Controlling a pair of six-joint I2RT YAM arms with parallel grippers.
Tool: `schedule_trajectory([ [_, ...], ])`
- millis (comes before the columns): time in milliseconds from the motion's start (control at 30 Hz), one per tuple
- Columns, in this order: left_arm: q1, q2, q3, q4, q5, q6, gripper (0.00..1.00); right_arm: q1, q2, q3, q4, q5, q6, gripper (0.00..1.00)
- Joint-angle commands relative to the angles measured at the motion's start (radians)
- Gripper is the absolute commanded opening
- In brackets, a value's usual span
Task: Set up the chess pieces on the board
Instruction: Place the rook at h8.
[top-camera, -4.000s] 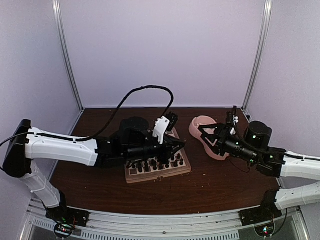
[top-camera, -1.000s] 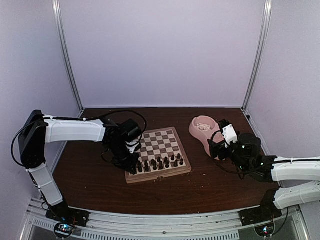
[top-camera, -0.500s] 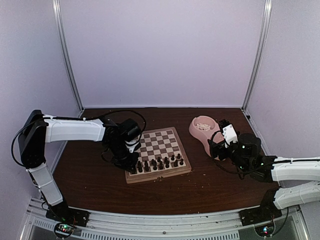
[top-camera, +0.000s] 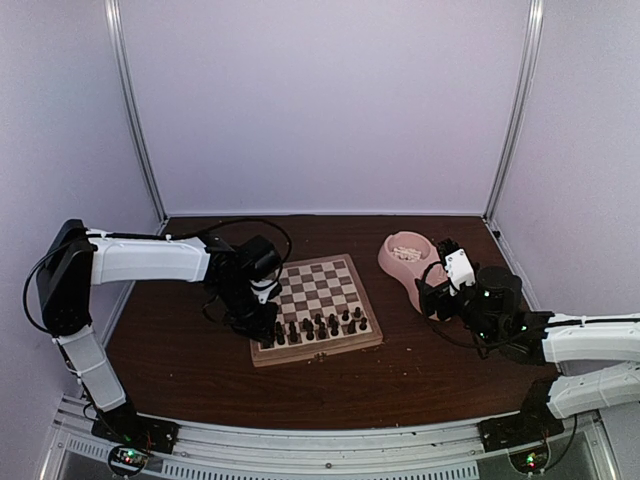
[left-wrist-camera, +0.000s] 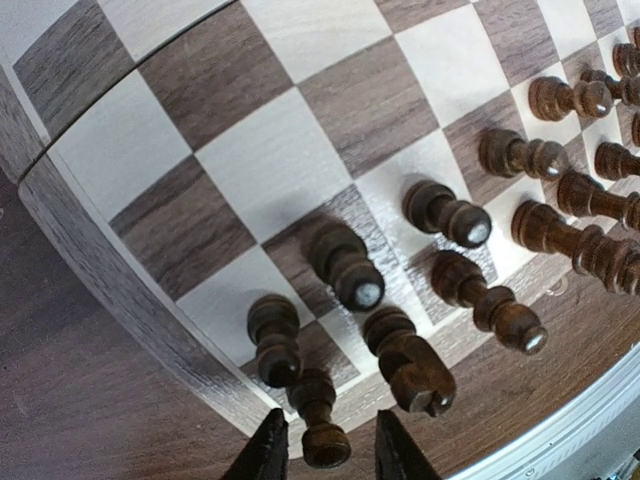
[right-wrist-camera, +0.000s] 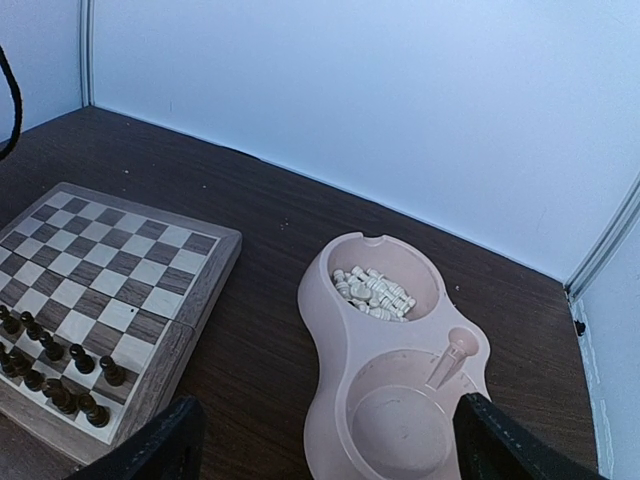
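The board (top-camera: 316, 353) lies mid-table with dark chess pieces (top-camera: 320, 325) standing in two rows along its near side. My left gripper (top-camera: 262, 326) hangs over the board's near left corner. In the left wrist view the left gripper (left-wrist-camera: 328, 448) is open, with a small gap on each side of a dark pawn (left-wrist-camera: 313, 398) that stands upright on the corner square. My right gripper (right-wrist-camera: 330, 445) is open wide above the pink double bowl (right-wrist-camera: 325, 330) and holds nothing. Cream pieces (right-wrist-camera: 372, 292) lie heaped in the bowl's far cup.
The bowl's near cup (right-wrist-camera: 400, 430) holds nothing, and the peg-like pink post at its rim is part of the bowl. The board's far rows (top-camera: 318, 278) carry no pieces. Purple walls and metal posts (top-camera: 135, 120) close in the back and sides.
My left gripper has opened off the dark pawn at the board's near left corner, and the pawn stands free. Neither arm has shifted noticeably over the last second.
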Motion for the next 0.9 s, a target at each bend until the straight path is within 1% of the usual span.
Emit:
schedule_trajectory([
  [0, 0.009, 0.004, 0.017, 0.009, 0.011, 0.010, 0.31, -0.003, 0.006, 0.017, 0.008, -0.008, -0.011, 0.89],
  [200, 0.009, -0.028, 0.021, -0.018, 0.009, 0.005, 0.31, -0.004, 0.008, 0.018, 0.007, -0.008, -0.011, 0.89],
  [300, 0.009, -0.073, 0.033, -0.058, -0.002, 0.007, 0.31, -0.005, 0.015, 0.021, 0.005, 0.021, 0.013, 0.89],
  [367, 0.009, -0.115, 0.043, -0.091, -0.017, 0.009, 0.31, -0.022, 0.031, 0.042, -0.034, 0.056, 0.072, 0.84],
  [400, 0.009, -0.141, 0.046, -0.104, -0.028, 0.009, 0.31, -0.055, 0.040, 0.060, -0.073, 0.024, 0.116, 0.82],
  [467, 0.009, -0.198, 0.046, -0.122, -0.050, 0.006, 0.32, -0.135, 0.056, 0.083, -0.120, -0.099, 0.200, 0.80],
  [533, 0.009, -0.256, 0.041, -0.129, -0.080, 0.004, 0.32, -0.198, 0.069, 0.096, -0.153, -0.137, 0.261, 0.80],
  [567, 0.009, -0.287, 0.034, -0.129, -0.102, 0.001, 0.32, -0.222, 0.078, 0.108, -0.180, -0.134, 0.280, 0.81],
  [667, 0.009, -0.394, -0.020, -0.098, -0.227, -0.021, 0.33, -0.279, 0.111, 0.136, -0.254, -0.123, 0.329, 0.81],
  [867, 0.014, -0.592, -0.190, 0.030, -0.394, -0.065, 0.42, -0.395, 0.202, 0.166, -0.308, -0.187, 0.433, 0.77],
])
